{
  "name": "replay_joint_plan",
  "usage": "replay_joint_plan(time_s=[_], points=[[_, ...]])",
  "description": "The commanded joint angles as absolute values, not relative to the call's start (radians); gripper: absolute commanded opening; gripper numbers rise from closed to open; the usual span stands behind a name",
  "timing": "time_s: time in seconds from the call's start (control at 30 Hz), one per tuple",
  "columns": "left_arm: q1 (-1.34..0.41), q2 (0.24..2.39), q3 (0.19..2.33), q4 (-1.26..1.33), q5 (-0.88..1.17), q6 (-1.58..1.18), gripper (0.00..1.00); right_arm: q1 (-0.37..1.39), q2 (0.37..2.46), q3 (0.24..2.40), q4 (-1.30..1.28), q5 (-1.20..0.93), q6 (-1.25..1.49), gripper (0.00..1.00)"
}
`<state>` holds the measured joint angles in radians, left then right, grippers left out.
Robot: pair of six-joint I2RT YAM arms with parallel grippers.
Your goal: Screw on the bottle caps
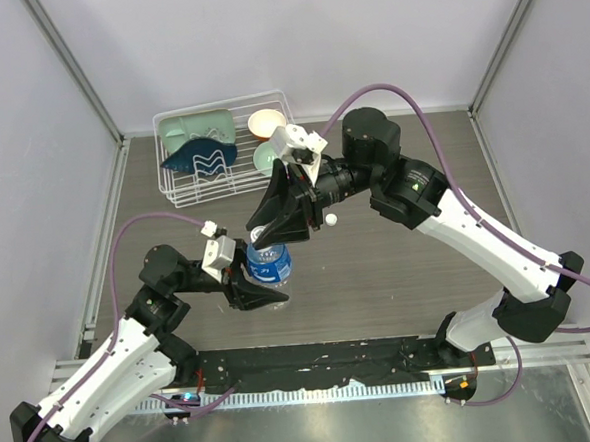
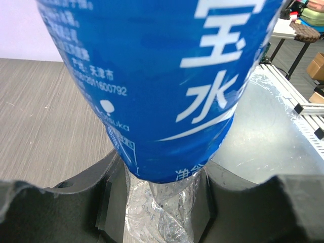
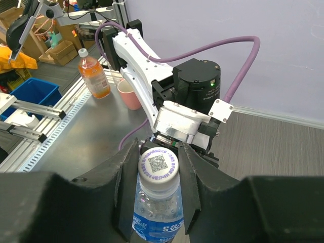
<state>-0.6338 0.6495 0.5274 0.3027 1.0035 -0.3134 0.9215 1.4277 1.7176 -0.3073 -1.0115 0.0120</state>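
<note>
The blue-label bottle (image 1: 270, 266) is held upright well above the table. My left gripper (image 1: 259, 285) is shut on its clear lower body, seen up close in the left wrist view (image 2: 159, 207) under the blue label (image 2: 162, 76). A white cap (image 3: 158, 165) with a printed code sits on the bottle's neck. My right gripper (image 1: 267, 239) comes in level from the side, and its fingers (image 3: 123, 187) press both sides of that cap. A second white cap (image 1: 330, 220) lies loose on the table just right of the right gripper. The plain bottle is out of view.
A white wire basket (image 1: 178, 193) at the back left holds pale green bowls (image 1: 197, 127), a cream bowl (image 1: 267, 122) and a dark blue item (image 1: 199, 159). An orange drink bottle (image 3: 93, 76) and a pink cup (image 3: 130, 94) stand on the metal surface by the arm bases.
</note>
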Motion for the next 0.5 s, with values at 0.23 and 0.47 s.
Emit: replay_joint_plan(time_s=[0.23,0.47], points=[[-0.629,0.63,0.549,0.345,0.947,-0.334,0.0,0.925,1.416,1.701,-0.311,-0.987,0.025,0.28],[-0.627,0.64,0.563,0.331,0.803,-0.29,0.0,0.927,1.439,1.721,-0.432,-0.815,0.005,0.2]])
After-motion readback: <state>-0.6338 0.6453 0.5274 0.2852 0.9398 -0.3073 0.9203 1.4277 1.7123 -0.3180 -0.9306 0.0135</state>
